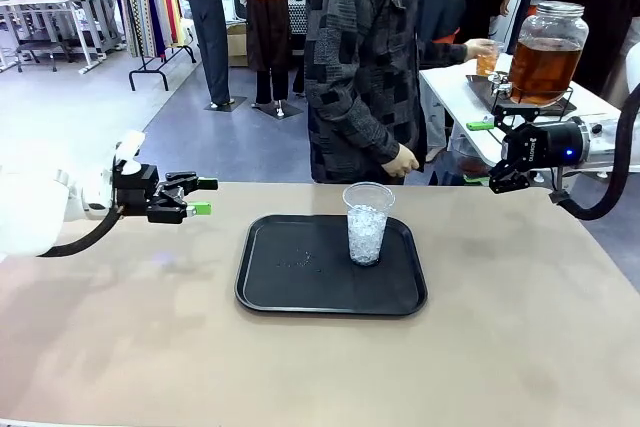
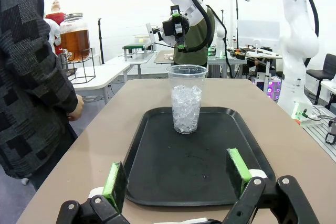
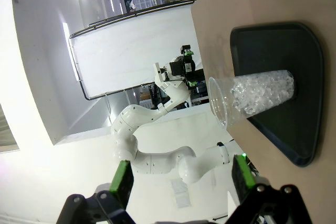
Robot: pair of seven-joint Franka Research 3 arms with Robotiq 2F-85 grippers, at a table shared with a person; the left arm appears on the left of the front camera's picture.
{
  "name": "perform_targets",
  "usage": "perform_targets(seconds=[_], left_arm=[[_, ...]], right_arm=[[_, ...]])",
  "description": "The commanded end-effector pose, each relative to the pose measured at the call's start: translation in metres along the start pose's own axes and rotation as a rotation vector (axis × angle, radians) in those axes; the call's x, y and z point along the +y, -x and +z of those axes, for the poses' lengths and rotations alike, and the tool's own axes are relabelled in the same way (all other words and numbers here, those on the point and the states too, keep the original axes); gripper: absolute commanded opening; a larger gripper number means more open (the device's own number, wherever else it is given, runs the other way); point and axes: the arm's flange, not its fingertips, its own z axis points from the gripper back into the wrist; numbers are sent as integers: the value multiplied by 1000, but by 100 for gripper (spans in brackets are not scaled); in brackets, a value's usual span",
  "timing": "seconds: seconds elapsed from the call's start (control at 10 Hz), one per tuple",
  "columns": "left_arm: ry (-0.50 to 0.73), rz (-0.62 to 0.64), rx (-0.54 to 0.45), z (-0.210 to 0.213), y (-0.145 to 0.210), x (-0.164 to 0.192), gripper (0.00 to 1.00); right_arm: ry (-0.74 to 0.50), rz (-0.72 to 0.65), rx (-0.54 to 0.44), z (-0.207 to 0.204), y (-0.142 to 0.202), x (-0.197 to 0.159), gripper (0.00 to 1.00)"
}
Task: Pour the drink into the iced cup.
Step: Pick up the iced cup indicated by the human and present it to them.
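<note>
so, iced cup (image 1: 366, 232) stands on tray (image 1: 290, 287).

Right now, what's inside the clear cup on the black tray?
The clear plastic cup holds crushed ice, piled about two thirds up, and no liquid shows in it. The ice hides the cup's bottom and the patch of flat black tray under it.

Front view: fixed, near side, faces across the bench (image 1: 120, 337) to the far side. Left wrist view: low at left end, faces right. Right wrist view: rolled sideways, faces left. Shared by all: tray (image 1: 290, 287), iced cup (image 1: 367, 223).
</note>
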Motion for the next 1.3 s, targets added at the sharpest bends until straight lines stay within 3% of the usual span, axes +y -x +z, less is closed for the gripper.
perform_targets(seconds=[0.0,1.2], left_arm=[[1,-2,0,-1,-2,0,100],[1,-2,0,-1,-2,0,100]], right_arm=[[3,5,-5,0,-1,2,100],[3,5,-5,0,-1,2,100]])
